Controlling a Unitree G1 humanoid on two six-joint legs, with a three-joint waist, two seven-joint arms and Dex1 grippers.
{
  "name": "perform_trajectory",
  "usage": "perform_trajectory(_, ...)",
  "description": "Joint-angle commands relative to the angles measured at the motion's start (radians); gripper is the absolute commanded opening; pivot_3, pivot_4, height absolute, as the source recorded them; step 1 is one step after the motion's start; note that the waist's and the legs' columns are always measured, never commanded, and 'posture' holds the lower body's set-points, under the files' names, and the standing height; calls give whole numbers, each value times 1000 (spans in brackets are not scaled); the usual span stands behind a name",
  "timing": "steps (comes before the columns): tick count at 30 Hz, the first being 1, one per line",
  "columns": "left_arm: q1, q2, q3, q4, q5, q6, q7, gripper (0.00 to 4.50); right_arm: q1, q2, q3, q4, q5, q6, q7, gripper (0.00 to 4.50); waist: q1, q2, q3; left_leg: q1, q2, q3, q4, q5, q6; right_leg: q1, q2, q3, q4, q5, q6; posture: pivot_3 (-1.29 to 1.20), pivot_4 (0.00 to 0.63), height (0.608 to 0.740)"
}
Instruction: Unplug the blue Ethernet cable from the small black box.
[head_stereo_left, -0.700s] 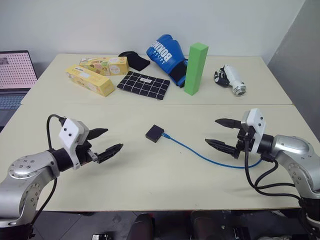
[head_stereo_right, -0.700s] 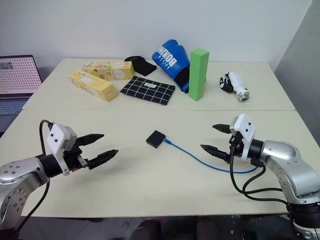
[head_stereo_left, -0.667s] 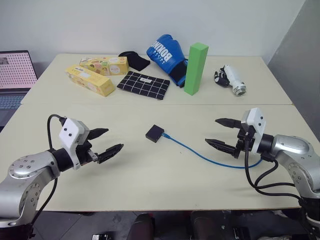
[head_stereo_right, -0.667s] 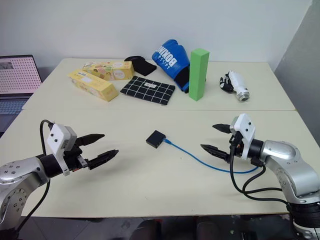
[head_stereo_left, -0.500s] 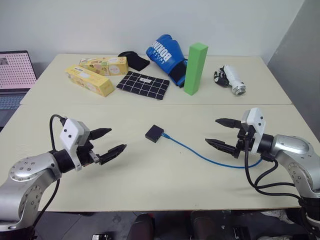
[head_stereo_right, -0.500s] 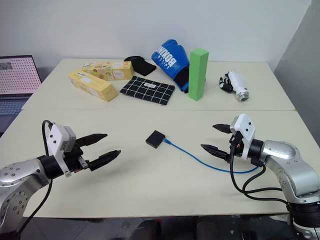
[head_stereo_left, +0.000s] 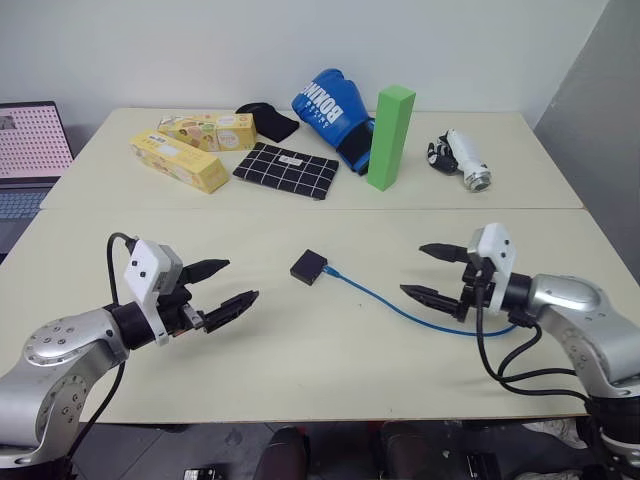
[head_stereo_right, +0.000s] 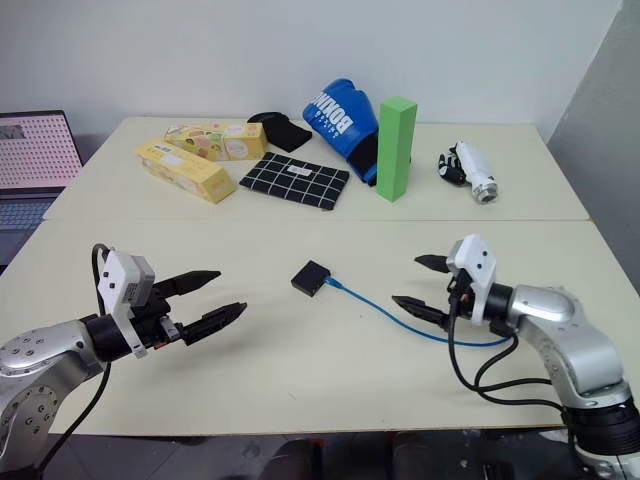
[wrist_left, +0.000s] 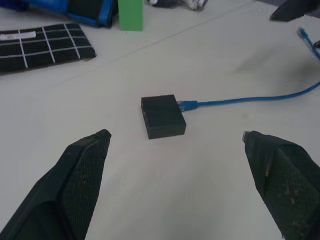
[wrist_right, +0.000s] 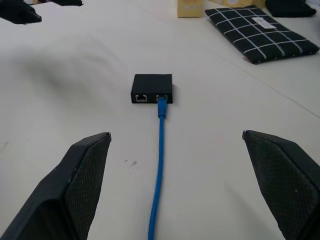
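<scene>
The small black box (head_stereo_left: 309, 267) lies flat near the middle of the front table. The blue Ethernet cable (head_stereo_left: 385, 300) is plugged into its right edge and curves away toward my right arm; the plug (wrist_right: 161, 104) sits in one of two ports. My left gripper (head_stereo_left: 232, 287) is open, hovering to the left of the box with a clear gap between them. My right gripper (head_stereo_left: 435, 274) is open over the cable's far stretch, to the right of the box. Both wrist views look at the box (wrist_left: 162, 116) between wide-spread fingers.
At the back stand a green block (head_stereo_left: 391, 137), a blue boxing glove (head_stereo_left: 333, 113), a black pouch with white grid lines (head_stereo_left: 287, 171), two yellow boxes (head_stereo_left: 180, 160), a black cloth lump (head_stereo_left: 266, 119) and a white-and-black device (head_stereo_left: 460, 160). A laptop (head_stereo_left: 30, 150) sits at far left.
My left gripper has crept right toward the box. My right gripper has shifted left toward it, staying above the cable. Box and cable lie as before.
</scene>
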Motion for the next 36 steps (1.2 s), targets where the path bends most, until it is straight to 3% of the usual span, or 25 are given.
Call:
perform_trajectory(1, 18, 37, 26, -10, -39, -21, -96, 4500, -45, 57, 75, 12, -60, -17, -39, 4473, -2, 0, 0, 0, 0, 0, 0, 0, 0, 0, 0, 0, 0, 0, 0, 0, 150, 740)
perform_trajectory(11, -4, 136, 3, 83, 8, -72, -251, 4500, -227, 347, 320, 382, -335, -151, -187, 4473, -3, 1, 1, 0, -1, 2, 0, 0, 0, -3, 5, 0, 1, 0, -1, 0, 150, 740)
perform_trajectory(18, 11, 130, -2, 77, 36, -96, -262, 4500, -302, 452, 330, 601, -426, -189, -251, 4473, -3, 1, 1, -3, 0, 2, 0, 0, 0, -6, 1, 1, 2, 0, -1, 0, 150, 740)
perform_trajectory(22, 28, 126, 0, 69, 44, -105, -260, 4500, -308, 451, 327, 613, -439, -190, -239, 3753, -3, 1, 1, -2, 0, 1, 0, 0, 0, -6, 1, 1, 3, 0, -1, 0, 150, 740)
perform_trajectory(36, 18, 108, 3, 125, 45, -89, -231, 4500, -344, 411, 345, 610, -534, -229, -228, 456, -2, 1, 1, -1, -1, 1, 0, 0, 0, -6, 1, 0, 6, 0, -1, 0, 150, 740)
